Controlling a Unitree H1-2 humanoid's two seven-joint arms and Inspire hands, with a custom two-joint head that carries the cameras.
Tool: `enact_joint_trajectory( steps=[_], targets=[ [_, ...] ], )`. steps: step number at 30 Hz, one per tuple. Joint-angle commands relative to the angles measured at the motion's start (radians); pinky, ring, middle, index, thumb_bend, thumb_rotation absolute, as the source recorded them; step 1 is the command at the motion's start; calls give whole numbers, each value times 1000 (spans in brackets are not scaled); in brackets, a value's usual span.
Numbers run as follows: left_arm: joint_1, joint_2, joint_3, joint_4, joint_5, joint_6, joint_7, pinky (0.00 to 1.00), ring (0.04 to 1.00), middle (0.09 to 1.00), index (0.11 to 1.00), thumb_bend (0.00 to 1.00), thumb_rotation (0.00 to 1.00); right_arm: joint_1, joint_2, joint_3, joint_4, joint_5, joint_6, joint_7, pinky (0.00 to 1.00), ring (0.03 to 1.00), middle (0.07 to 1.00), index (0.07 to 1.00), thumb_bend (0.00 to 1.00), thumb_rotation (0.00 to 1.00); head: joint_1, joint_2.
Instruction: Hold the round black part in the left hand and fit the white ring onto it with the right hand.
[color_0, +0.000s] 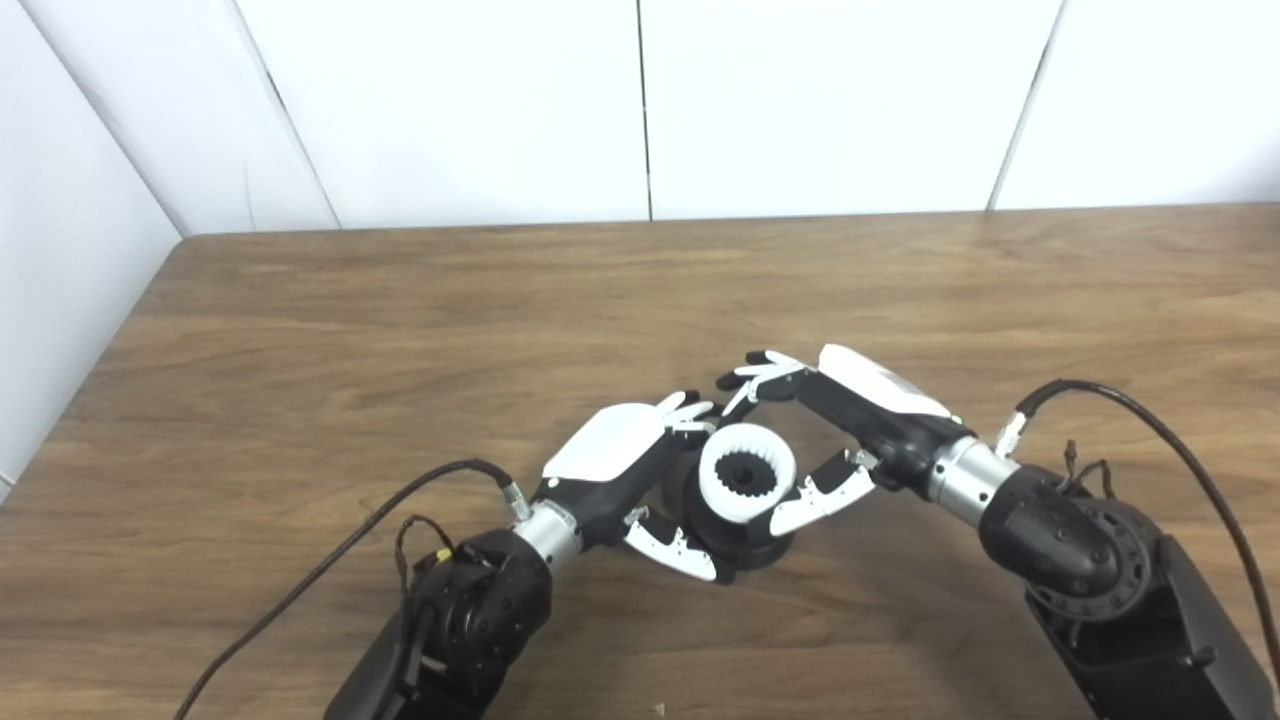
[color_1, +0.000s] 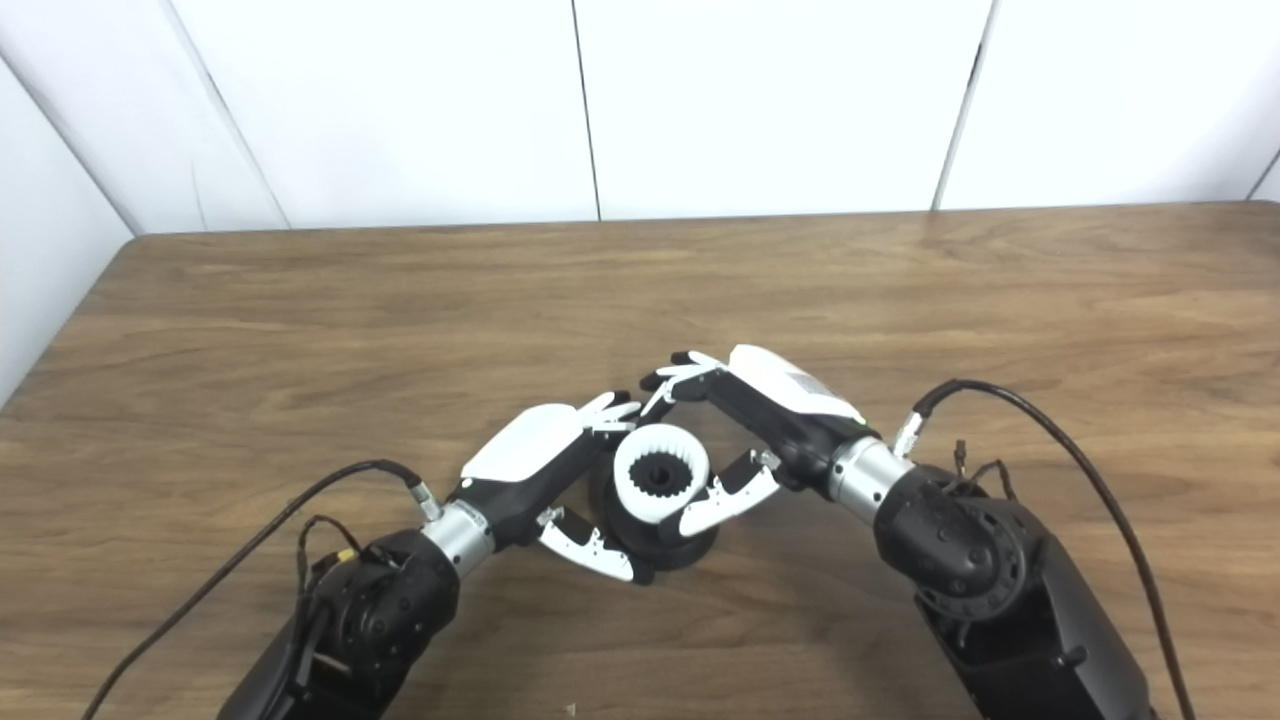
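Observation:
The round black part (color_0: 748, 548) stands on the table (color_0: 400, 330) near the front middle. My left hand (color_0: 612, 452) is shut on it, fingers curled over its far left side and thumb (color_0: 672, 545) under its near side. The toothed white ring (color_0: 713, 478) sits on top of the black part, its hole facing up toward me. My right hand (color_0: 865, 402) arches over the ring from the right. Its fingers (color_0: 760, 372) are spread just beyond the ring's far edge, and its thumb (color_0: 812, 495) lies against the ring's near right rim.
Black cables (color_0: 1150, 420) loop from both wrists over the table surface. White wall panels (color_0: 640, 110) rise behind the table's far edge. The table's left edge (color_0: 120, 330) runs beside a white side wall.

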Motion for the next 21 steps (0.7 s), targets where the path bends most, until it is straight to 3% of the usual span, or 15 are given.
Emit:
enact_joint_trajectory(
  steps=[1, 21],
  targets=[
    [4, 7, -6, -2, 3, 14, -28, 929, 1000, 946, 675, 735, 251, -32, -2, 5, -29, -1, -31, 7, 871, 976, 873, 491, 522, 162, 2, 3],
    [0, 11, -2, -16, 5, 20, -39, 941, 1000, 945, 665, 730, 266, -20, -7, 13, -24, -6, -16, 16, 889, 982, 881, 492, 522, 163, 6, 11]
  ],
)
